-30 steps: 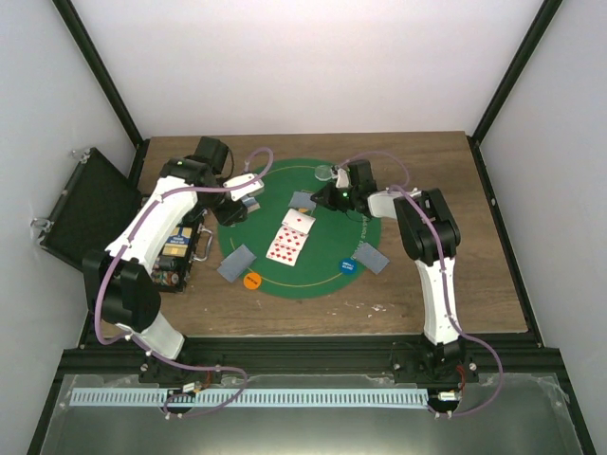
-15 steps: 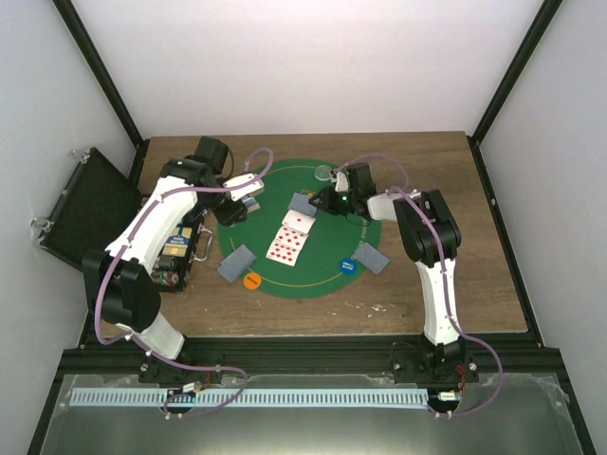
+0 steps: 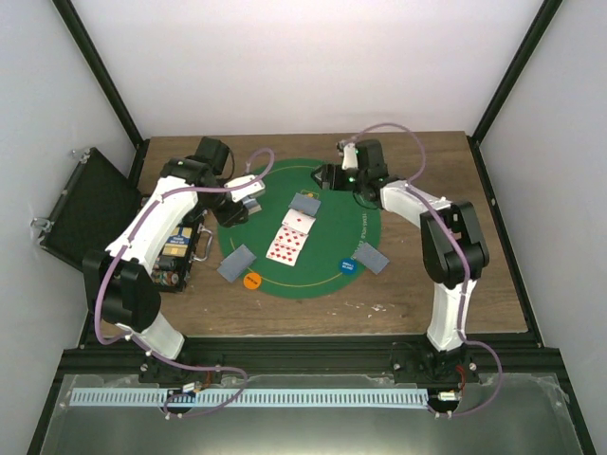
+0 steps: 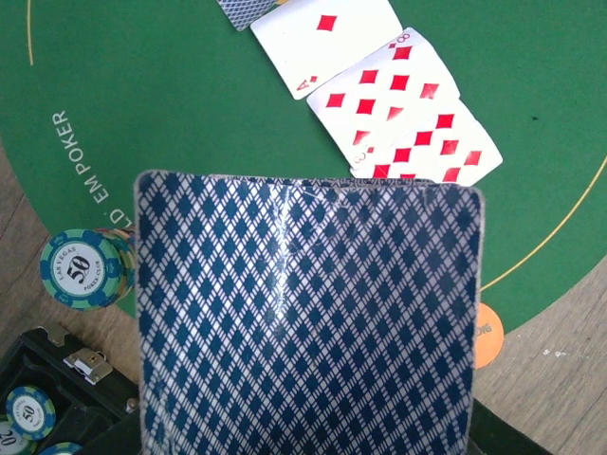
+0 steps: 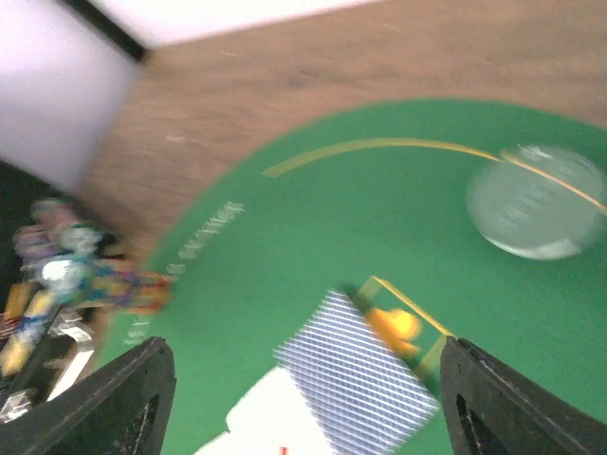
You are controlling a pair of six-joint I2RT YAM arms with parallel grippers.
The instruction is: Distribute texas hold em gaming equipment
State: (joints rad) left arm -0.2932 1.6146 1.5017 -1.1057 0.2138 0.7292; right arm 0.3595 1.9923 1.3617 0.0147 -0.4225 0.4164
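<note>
While the left gripper (image 3: 231, 212) clenches the deck (image 4: 303, 322) at the left edge of the green mat (image 3: 313, 284), the right gripper (image 5: 303, 379) hangs released, empty, above a face-down card (image 5: 356, 374) near the clear disc (image 5: 536, 213). Face-up cards (image 3: 292, 239) and three face-down spots are laid; with deck in hand, dealing looks unfinished.

**Face-up cards** (image 3: 289, 239): a fanned row of red diamond faces at the centre of the green mat (image 3: 313, 284); an ace (image 4: 327, 38) and an eight (image 4: 408, 114) are legible.

**Face-down cards**, backs in a grey-blue diamond lattice:
- far card (image 3: 304, 203), just beyond the fan
- left card (image 3: 237, 263), at the near-left rim
- right card (image 3: 373, 256), at the right rim

**Held card** (image 4: 303, 322): raised over the mat's left edge, back showing.

**Orange disc** (image 3: 251, 281) and **blue disc** (image 3: 348, 267): flat, near the near rim.

**Clear disc** (image 5: 531, 201): flat on the mat's far part.
</note>
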